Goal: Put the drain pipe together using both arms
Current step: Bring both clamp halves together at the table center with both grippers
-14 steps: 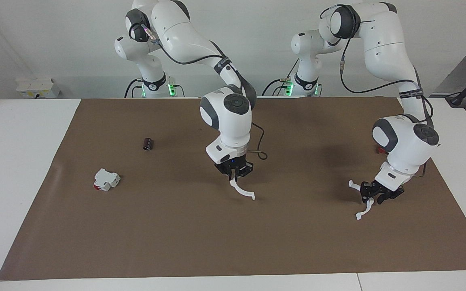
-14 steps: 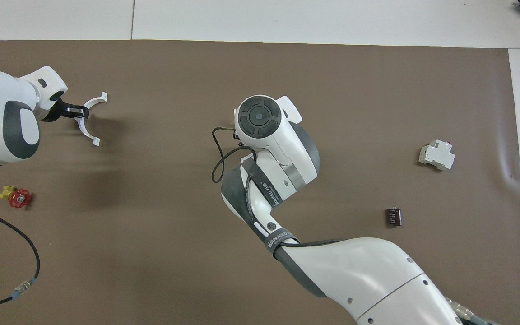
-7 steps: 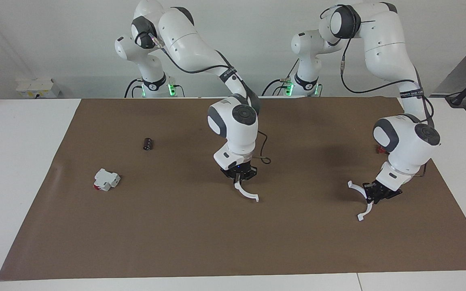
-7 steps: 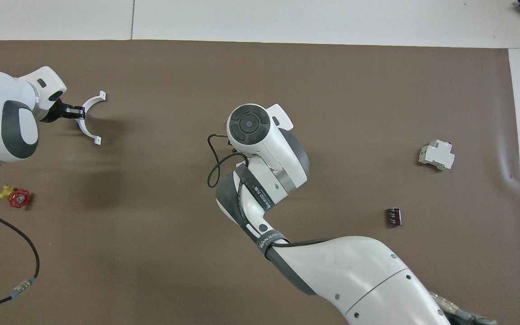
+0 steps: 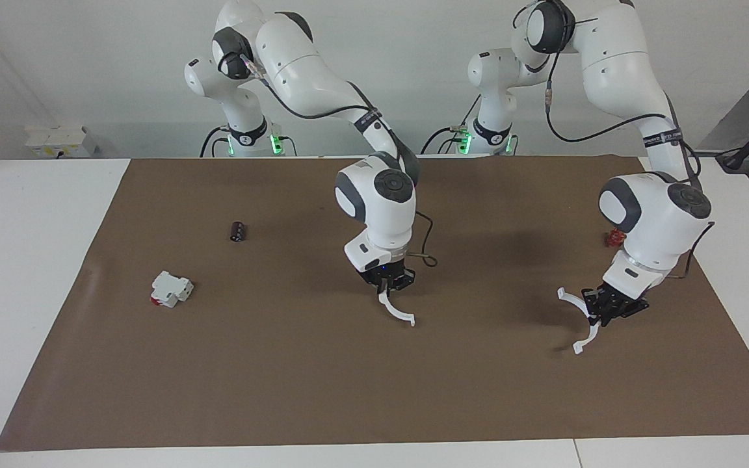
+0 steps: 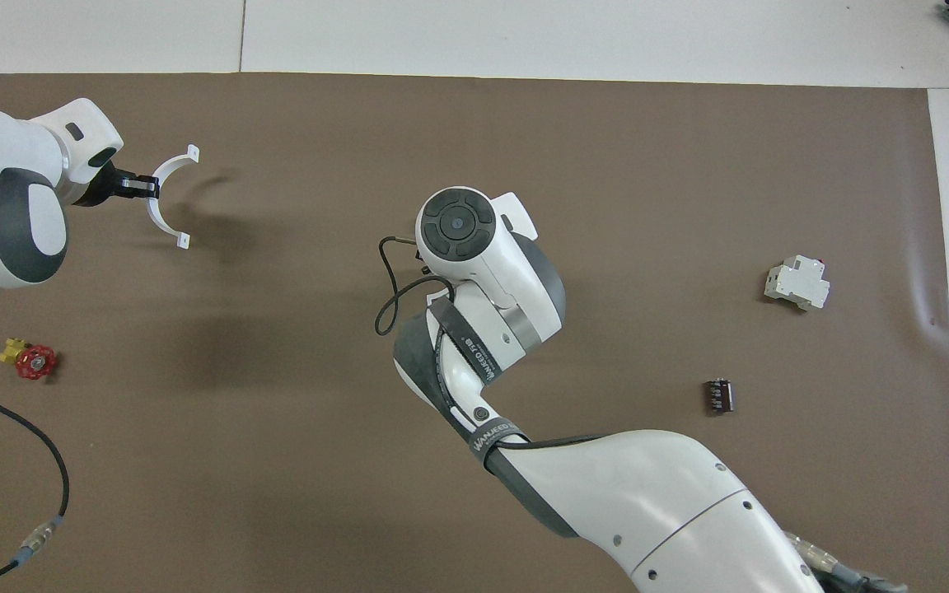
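The drain pipe is in two separate white half-circle arcs. My right gripper is shut on the end of one arc, which hangs below it over the middle of the brown mat. The overhead view hides this gripper and arc under the right arm's wrist. My left gripper is shut on the middle of the other arc and holds it a little above the mat, toward the left arm's end of the table. The overhead view shows the left gripper and its arc. The two arcs are far apart.
A white block with a red end and a small dark cylinder lie on the mat toward the right arm's end. A small red and yellow valve lies near the left arm, with a black cable beside it.
My left gripper has closed on its arc and lifted it slightly off the mat. My right gripper has carried its arc a little toward the left arm's end.
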Tool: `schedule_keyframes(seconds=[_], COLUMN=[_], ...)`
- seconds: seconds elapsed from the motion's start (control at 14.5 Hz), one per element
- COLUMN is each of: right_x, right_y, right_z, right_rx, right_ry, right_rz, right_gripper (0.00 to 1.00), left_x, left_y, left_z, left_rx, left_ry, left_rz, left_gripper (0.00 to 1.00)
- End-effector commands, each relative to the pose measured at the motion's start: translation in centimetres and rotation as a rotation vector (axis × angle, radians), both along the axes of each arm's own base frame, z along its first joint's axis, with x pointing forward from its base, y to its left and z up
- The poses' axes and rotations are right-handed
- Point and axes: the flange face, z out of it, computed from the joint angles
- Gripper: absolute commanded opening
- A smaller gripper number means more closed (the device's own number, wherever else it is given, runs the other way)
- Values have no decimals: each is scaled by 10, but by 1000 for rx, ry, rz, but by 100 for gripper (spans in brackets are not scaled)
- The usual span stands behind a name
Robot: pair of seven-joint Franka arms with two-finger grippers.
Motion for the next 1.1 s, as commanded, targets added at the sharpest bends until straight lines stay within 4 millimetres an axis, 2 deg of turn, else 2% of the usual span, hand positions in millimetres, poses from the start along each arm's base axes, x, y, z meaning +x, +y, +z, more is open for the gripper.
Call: schedule_keyframes(seconds=[0.0,0.07,0.14,0.21,0.28,0.41,0.55,0.76,0.83,0.97,1.03], right_x=[8,8,8,9,9,10,10,31,34,49,50], right_y=[-1,-1,-2,-3,-3,-4,-4,-49,-58,-102,-119], right_z=[1,0,-1,-1,-1,-1,0,23,38,76,93], right_rx=[39,39,39,36,35,30,18,3,-3,8,8], right_ry=[-12,-12,-10,-11,-13,-14,-7,23,39,53,69], right_rz=[-37,-36,-38,-37,-28,-20,15,53,77,82,112], right_gripper=[7,21,43,54,70,81,83,82,82,82,82], left_x=[-5,-6,-7,-7,-9,-14,-21,-33,-37,-48,-51], left_y=[-37,-56,-72,-84,-102,-133,-169,-214,-228,-253,-259], left_z=[7,7,8,9,10,6,0,-3,-7,-17,-18], left_rx=[15,57,98,127,134,125,116,101,99,97,95], left_ry=[19,18,11,6,-1,-1,6,5,10,22,22], left_rz=[-32,-61,-55,-47,-46,-25,-16,-10,-6,4,15], left_gripper=[0,0,0,0,0,0,0,0,0,0,0])
